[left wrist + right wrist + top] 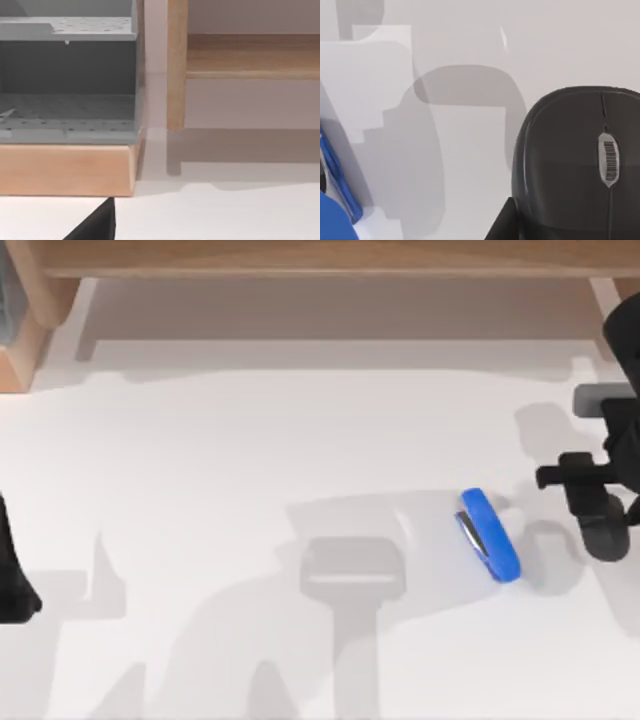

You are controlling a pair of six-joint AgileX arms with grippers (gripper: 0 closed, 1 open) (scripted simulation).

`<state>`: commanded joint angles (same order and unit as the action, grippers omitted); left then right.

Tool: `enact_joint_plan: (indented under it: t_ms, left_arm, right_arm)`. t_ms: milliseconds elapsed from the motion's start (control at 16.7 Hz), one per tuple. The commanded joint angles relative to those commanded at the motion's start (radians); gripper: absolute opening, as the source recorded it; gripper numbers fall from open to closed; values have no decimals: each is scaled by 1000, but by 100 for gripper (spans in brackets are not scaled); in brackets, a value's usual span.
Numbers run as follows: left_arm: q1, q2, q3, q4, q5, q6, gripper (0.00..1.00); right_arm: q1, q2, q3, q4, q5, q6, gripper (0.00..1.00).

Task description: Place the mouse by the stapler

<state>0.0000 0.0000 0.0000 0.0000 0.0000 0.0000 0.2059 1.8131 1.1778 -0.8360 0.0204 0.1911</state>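
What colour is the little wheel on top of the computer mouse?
The mouse is dark grey; its wheel is silvery with dark stripes, clearest in the right wrist view.

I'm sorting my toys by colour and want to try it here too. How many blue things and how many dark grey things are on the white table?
Blue: 1, the stapler
Dark grey: 0, as the mouse is held up in the right gripper near the table's right edge
Total: 1

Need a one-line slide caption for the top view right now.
Right gripper holding the mouse beside the blue stapler; left arm parked.
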Motion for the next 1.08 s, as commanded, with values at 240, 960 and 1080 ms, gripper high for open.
enact_joint_plan:
  t_ms: [240,960,1080]
  left_arm:
    - [0,0,0,0,0,0,100]
    - [0,0,0,0,0,0,100]
    - [0,0,0,0,0,0,100]
  right_arm:
    - [-5,-2,2,-1,-1,2,0]
    - [-1,-14,20,36,-3,1,0]
    - [-1,-14,20,43,-2,1,0]
